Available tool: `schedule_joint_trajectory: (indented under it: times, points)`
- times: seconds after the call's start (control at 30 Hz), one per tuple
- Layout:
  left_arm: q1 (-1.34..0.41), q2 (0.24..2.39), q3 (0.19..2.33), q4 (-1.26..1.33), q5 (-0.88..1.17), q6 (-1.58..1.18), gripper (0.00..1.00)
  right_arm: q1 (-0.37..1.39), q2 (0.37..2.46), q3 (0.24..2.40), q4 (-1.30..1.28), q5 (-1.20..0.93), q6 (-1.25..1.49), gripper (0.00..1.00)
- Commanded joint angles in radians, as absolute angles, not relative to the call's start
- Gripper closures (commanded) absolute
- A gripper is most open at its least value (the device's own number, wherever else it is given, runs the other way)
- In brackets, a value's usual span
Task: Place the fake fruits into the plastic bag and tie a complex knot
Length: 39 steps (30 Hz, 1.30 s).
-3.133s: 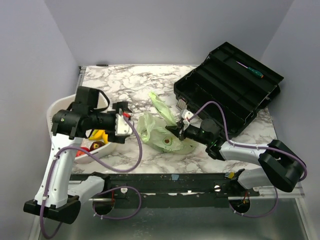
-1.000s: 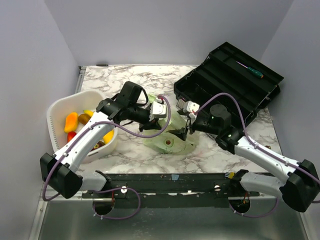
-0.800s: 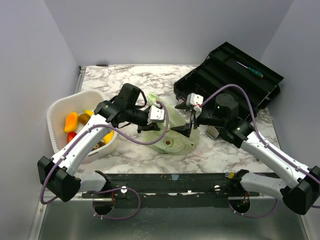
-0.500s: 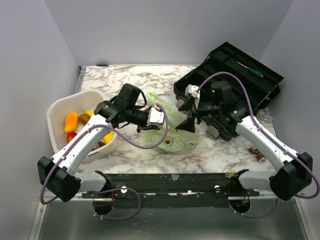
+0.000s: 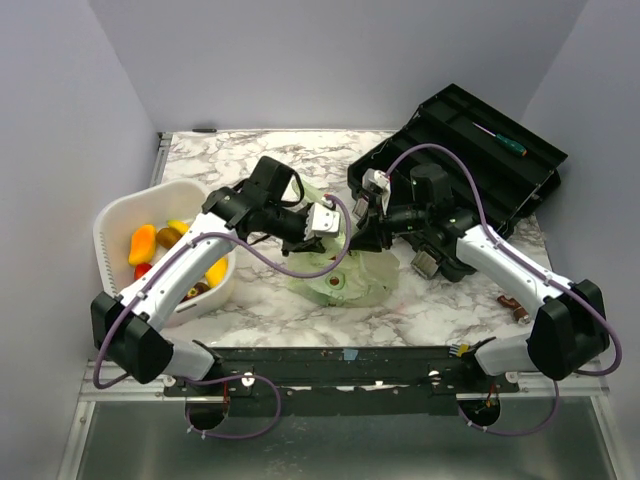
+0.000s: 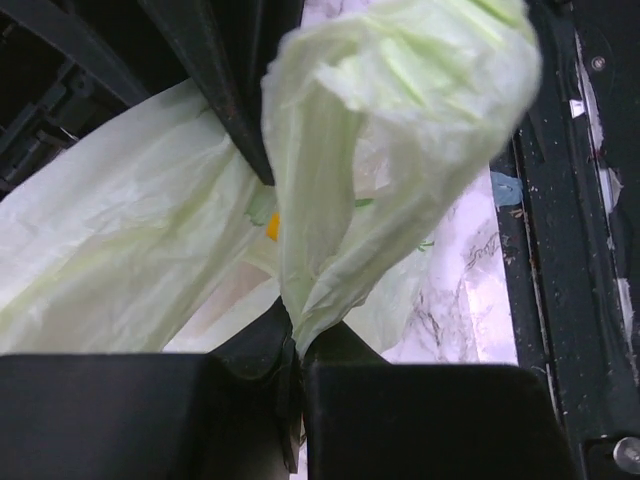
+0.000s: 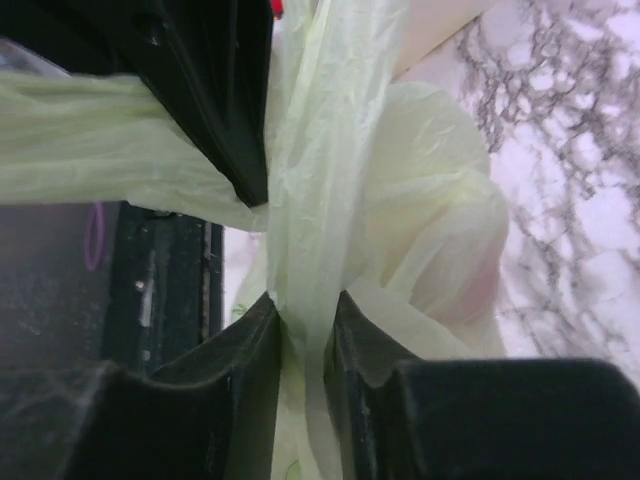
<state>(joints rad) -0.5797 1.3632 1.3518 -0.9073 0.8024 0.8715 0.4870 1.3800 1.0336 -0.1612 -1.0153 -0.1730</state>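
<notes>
The pale green plastic bag (image 5: 348,281) lies at the table's middle, its upper part drawn up between both grippers. My left gripper (image 5: 328,221) is shut on a bunched flap of the plastic bag (image 6: 400,150). Right beside it, my right gripper (image 5: 364,236) is closing on a twisted strip of the plastic bag (image 7: 320,150). A brownish fruit (image 5: 335,283) shows through the plastic. More fake fruits sit in the white basket (image 5: 108,222): an orange one (image 5: 142,243), a yellow one (image 5: 215,272) and a red one (image 5: 143,272). No tied knot shows.
An open black toolbox (image 5: 470,175) with a green-handled screwdriver (image 5: 503,140) stands at the back right, just behind my right arm. A small brown item (image 5: 514,306) lies on the marble near the right front. The two grippers nearly touch above the bag.
My right gripper has risen a little and is closing on a strip of the bag. The left gripper has shifted slightly right and closed on its flap.
</notes>
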Motion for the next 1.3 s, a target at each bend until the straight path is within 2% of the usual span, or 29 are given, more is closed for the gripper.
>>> schedule_joint_trajectory:
  times: [0.0, 0.03, 0.07, 0.13, 0.23, 0.3, 0.6, 0.97, 1.17, 1.27]
  points:
    - [-0.598, 1.415, 1.391, -0.912, 0.755, 0.757, 0.94, 0.488, 1.365, 1.004, -0.063, -1.022, -0.097, 0.85]
    - [-0.598, 1.408, 1.384, -0.903, 0.759, 0.735, 0.88, 0.488, 1.362, 0.998, -0.063, -1.012, -0.097, 0.96]
    - [-0.595, 1.394, 1.372, -0.896, 0.769, 0.722, 0.76, 0.488, 1.357, 0.992, -0.067, -1.002, -0.101, 0.99]
    - [-0.584, 1.346, 1.347, -0.91, 0.806, 0.739, 0.6, 0.488, 1.343, 0.976, -0.072, -0.988, -0.112, 0.99]
    - [-0.551, 1.265, 1.313, -0.915, 0.863, 0.776, 0.45, 0.488, 1.33, 0.964, -0.078, -0.986, -0.126, 0.99]
    - [-0.532, 1.218, 1.301, -0.915, 0.875, 0.784, 0.4, 0.488, 1.326, 0.961, -0.082, -0.987, -0.136, 0.99]
    - [-0.512, 1.098, 1.285, -1.001, 0.878, 1.018, 0.29, 0.487, 1.321, 0.966, -0.104, -1.006, -0.168, 0.99]
    - [-0.517, 1.246, 1.407, -1.275, 0.862, 1.574, 0.25, 0.489, 1.322, 0.972, -0.147, -1.04, -0.218, 0.99]
    - [-0.506, 1.295, 1.438, -1.338, 0.804, 1.79, 0.25, 0.489, 1.331, 0.979, -0.175, -1.051, -0.244, 0.99]
    - [-0.505, 1.346, 1.521, -1.428, 0.834, 1.833, 0.29, 0.489, 1.337, 0.985, -0.181, -1.055, -0.25, 0.99]
